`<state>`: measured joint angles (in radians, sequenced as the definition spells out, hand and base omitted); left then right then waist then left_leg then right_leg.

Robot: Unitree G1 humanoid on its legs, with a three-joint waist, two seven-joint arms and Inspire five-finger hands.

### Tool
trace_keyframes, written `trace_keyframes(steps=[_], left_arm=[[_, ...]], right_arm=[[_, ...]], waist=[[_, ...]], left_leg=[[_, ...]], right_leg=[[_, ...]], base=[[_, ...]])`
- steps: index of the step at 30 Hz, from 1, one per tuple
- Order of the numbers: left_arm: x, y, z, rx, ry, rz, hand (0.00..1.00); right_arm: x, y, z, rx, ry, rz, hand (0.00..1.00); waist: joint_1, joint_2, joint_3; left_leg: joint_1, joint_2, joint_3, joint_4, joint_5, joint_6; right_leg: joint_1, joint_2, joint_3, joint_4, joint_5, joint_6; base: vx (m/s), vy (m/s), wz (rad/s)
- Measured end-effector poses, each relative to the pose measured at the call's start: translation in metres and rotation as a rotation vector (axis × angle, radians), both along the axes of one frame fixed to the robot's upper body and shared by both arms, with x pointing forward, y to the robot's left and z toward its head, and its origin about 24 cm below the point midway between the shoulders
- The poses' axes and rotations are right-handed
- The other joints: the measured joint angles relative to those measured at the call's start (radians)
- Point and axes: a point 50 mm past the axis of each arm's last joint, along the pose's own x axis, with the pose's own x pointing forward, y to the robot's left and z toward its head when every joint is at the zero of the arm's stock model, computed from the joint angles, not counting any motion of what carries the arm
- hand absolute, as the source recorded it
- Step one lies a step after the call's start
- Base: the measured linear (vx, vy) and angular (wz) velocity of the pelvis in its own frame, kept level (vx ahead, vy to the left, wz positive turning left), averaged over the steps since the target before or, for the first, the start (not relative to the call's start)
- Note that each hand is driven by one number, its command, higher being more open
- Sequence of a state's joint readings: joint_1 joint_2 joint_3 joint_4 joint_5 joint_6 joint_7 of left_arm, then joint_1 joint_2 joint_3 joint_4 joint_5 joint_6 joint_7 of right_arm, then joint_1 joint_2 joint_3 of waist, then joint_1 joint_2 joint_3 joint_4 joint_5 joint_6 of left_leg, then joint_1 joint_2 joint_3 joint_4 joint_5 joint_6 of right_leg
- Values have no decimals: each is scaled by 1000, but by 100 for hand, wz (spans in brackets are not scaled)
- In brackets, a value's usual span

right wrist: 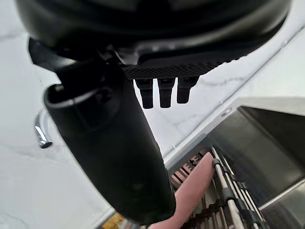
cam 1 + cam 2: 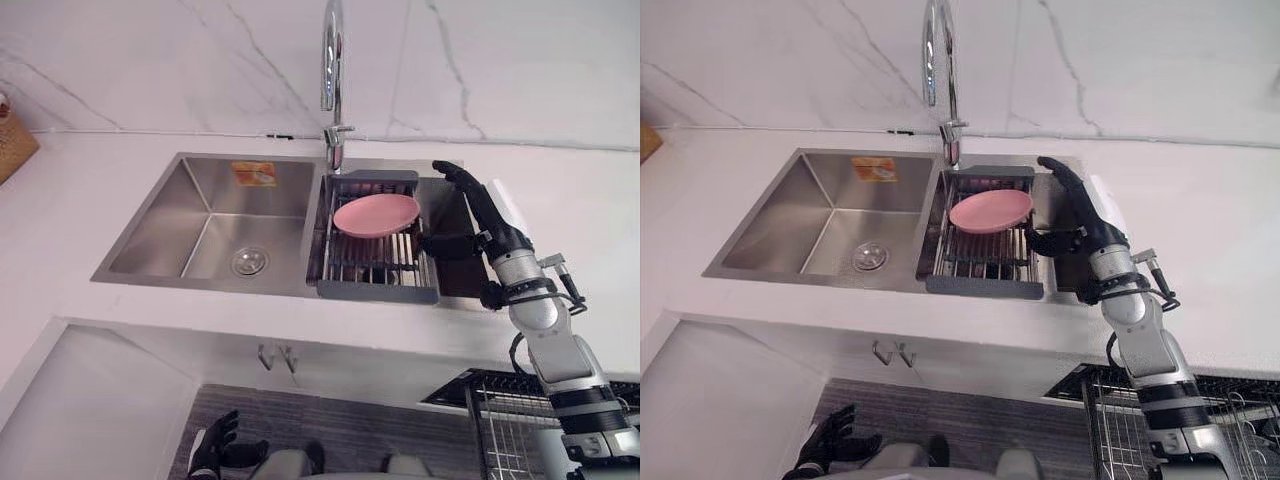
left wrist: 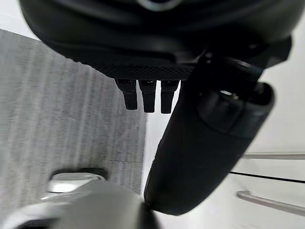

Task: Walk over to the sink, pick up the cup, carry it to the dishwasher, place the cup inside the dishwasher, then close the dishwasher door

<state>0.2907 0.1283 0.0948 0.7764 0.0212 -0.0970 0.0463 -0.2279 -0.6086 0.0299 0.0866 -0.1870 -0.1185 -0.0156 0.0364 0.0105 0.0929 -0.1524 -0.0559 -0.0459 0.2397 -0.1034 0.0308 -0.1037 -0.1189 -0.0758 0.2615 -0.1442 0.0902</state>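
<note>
My right hand (image 2: 478, 212) hovers open over the right end of the sink (image 2: 160, 222), fingers straight and pointing toward the back wall, thumb spread toward the rack. A pink plate (image 2: 376, 214) lies on a grey dish rack (image 2: 375, 262) in the sink's right basin, just left of the hand; the right wrist view shows the same plate (image 1: 190, 195) below the thumb (image 1: 114, 143). A small white shape (image 2: 506, 200) shows behind the hand; I cannot tell whether it is the cup. My left hand (image 2: 215, 446) hangs low near the floor, fingers relaxed and holding nothing.
A tall chrome faucet (image 2: 332, 70) rises behind the sink's middle divider. The left basin holds its drain and an orange label on its back wall. A pulled-out wire dishwasher rack (image 2: 500, 400) sits at lower right below the counter edge. A wicker basket (image 2: 10, 135) stands at the counter's far left.
</note>
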Motion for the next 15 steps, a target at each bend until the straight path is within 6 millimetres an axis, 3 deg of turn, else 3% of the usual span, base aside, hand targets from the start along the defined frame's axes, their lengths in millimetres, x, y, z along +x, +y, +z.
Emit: trace_keyframes(steps=[8, 15], left_arm=[[-6, -3, -3, 2, 24, -20, 90], [-6, -5, -3, 7, 31, -42, 90]], right_arm=[[1, -4, -23, -38, 134, 15, 90], [1, -6, -37, -78, 206, 26, 90]], waist=[[-8, 0, -1], [-8, -2, -1]], left_leg=[[68, -5, -30, -60, 13, -10], [86, -13, -64, -125, 60, -9]], right_leg=[[102, 0, -36, -100, 16, 0], [118, -5, -63, -132, 39, -1]], base=[[102, -40, 12], [-18, -9, 16]])
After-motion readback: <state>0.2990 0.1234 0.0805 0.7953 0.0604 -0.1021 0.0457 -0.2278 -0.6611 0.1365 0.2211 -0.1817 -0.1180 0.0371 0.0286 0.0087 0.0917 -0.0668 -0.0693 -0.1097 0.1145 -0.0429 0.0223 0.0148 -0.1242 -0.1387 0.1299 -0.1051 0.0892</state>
